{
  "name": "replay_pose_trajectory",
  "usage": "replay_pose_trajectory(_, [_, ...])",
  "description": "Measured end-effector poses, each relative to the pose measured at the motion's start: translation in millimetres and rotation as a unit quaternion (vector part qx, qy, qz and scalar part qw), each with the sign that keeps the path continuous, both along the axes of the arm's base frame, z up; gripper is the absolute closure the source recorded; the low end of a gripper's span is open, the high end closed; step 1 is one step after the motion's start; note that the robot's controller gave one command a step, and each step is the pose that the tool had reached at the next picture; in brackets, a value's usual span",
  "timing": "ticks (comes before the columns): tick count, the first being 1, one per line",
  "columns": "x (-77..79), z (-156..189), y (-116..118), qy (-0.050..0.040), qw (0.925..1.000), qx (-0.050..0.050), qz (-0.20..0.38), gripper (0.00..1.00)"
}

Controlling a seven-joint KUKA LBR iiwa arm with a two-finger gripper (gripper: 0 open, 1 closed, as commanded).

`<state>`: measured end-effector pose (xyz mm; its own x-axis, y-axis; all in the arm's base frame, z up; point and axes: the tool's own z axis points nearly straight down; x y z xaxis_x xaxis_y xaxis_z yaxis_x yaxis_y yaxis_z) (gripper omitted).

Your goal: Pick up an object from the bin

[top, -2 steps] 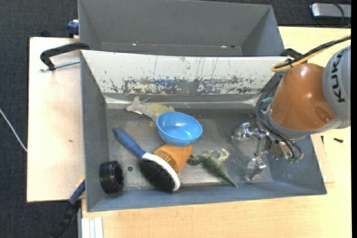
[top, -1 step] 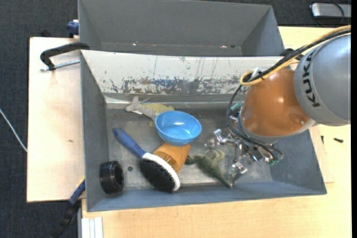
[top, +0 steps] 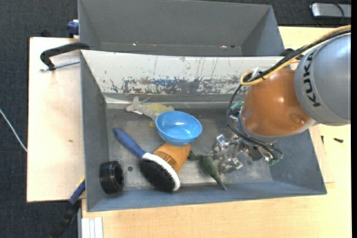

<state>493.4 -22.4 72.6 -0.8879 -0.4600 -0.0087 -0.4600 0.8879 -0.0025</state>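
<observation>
Low in the right half of the bin (top: 92, 131), near the floor: the gripper (top: 230, 156), under the orange cover (top: 273, 108). Cannot tell how far open, nor whether anything is held.

At its front-left side, a green toy (top: 214, 170), flat on the floor near the front wall. Touching the gripper or just under it; cannot tell which.

Just left of the toy, an orange cup (top: 175, 154) on its side, crowding that flank. Behind the cup, a blue bowl (top: 178, 126), upright, near the gripper but apart. Against the cup's left, a brush (top: 159, 173), bristle head by the front wall, blue handle slanting back-left.

Farther off: a black cap (top: 111, 176) in the front-left corner, a pale fish (top: 146, 109) by the back wall.

Bare floor right and front-right of the gripper, up to the sloping right wall. Open floor also behind it, toward the back wall.
</observation>
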Motion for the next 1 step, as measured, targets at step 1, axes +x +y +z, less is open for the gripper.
replay_pose_trajectory(1, [23.2, 260.6, 20.7, -0.0036, 0.9885, -0.002, 0.151, 1.0])
